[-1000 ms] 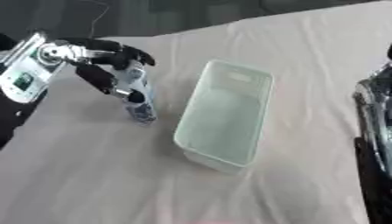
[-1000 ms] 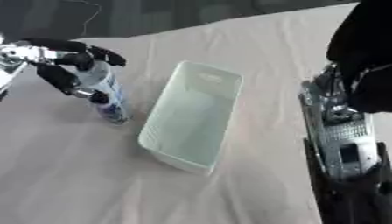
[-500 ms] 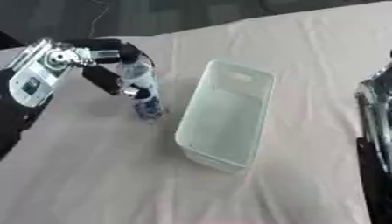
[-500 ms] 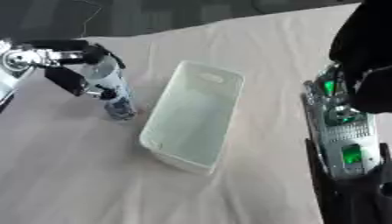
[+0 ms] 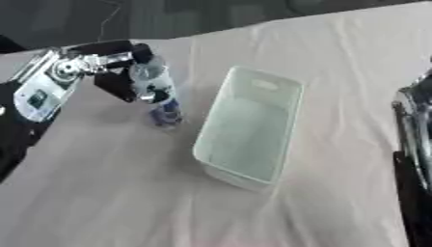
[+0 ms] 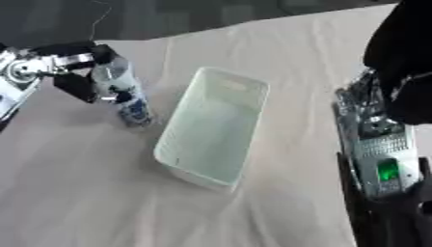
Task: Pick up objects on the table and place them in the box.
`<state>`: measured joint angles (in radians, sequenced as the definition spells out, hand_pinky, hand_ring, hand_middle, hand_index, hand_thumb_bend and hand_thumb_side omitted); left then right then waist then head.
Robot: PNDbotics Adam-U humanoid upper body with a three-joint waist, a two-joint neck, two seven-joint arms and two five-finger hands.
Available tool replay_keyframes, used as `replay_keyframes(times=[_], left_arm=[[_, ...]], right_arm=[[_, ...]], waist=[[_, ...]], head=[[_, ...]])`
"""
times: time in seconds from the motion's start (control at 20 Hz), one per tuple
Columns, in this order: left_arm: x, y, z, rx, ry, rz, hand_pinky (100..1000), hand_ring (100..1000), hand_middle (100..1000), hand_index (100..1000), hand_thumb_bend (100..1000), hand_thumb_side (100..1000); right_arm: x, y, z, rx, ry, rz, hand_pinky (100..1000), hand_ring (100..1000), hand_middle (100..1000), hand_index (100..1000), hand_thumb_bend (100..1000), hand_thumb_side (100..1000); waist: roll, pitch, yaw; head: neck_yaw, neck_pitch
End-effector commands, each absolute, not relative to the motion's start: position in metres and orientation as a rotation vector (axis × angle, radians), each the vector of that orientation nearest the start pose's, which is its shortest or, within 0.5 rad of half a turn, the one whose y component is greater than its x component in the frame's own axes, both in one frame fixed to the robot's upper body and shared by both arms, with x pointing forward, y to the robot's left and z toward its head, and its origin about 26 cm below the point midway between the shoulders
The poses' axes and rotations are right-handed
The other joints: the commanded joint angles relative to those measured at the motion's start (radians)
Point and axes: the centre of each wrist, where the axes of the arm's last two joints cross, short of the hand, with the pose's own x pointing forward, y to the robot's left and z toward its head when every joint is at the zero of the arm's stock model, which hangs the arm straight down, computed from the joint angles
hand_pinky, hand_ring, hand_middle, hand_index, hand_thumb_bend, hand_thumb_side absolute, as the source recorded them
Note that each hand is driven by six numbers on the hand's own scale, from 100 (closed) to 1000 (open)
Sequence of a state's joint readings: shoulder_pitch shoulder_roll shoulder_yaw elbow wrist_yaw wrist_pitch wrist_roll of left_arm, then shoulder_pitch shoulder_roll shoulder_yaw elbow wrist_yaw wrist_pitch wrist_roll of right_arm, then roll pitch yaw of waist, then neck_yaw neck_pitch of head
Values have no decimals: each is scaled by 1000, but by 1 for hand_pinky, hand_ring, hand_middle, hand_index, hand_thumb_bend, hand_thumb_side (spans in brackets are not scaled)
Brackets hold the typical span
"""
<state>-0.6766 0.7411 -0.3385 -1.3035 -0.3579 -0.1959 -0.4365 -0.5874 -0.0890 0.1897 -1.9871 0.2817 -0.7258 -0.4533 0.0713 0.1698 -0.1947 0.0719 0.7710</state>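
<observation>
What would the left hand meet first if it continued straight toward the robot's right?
Probably the pale green plastic box: the left hand, holding the clear bottle, points toward its near wall. Depth is unclear.

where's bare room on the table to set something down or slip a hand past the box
The near cloth in front of the box is bare, from the left edge across. So is the far strip behind the box, and the lane between the box and the right arm. It is crowded left of the box: the left hand holds the bottle there.
</observation>
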Motion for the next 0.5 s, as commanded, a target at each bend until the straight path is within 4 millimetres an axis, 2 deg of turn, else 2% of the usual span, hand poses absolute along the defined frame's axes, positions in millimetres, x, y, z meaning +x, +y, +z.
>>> replay_keyframes(times=[0.05, 0.15, 0.2, 0.5], left_arm=[[410, 332, 194, 566, -1527, -1512, 100, 121, 364, 509, 100, 641], [409, 332, 198, 580, -1543, -1508, 100, 100, 250, 488, 100, 643], [408, 332, 201, 592, -1562, -1503, 100, 100, 221, 482, 100, 597], [405, 333, 223, 663, -1684, -1459, 100, 100, 148, 449, 100, 551]], right_arm=[[302, -141, 264, -227, 2932, 142, 406, 518, 563, 639, 100, 1000], [302, -141, 264, -225, 2933, 141, 406, 518, 563, 639, 100, 1000], [302, -142, 264, -223, 2933, 140, 406, 518, 563, 639, 100, 1000], [302, -145, 262, -205, 2943, 128, 407, 519, 563, 639, 100, 1000]], waist=[[-2, -12, 0], [-2, -13, 2], [-2, -13, 3], [0, -19, 18]], head=[[6, -1], [4, -1], [3, -1], [-9, -1]])
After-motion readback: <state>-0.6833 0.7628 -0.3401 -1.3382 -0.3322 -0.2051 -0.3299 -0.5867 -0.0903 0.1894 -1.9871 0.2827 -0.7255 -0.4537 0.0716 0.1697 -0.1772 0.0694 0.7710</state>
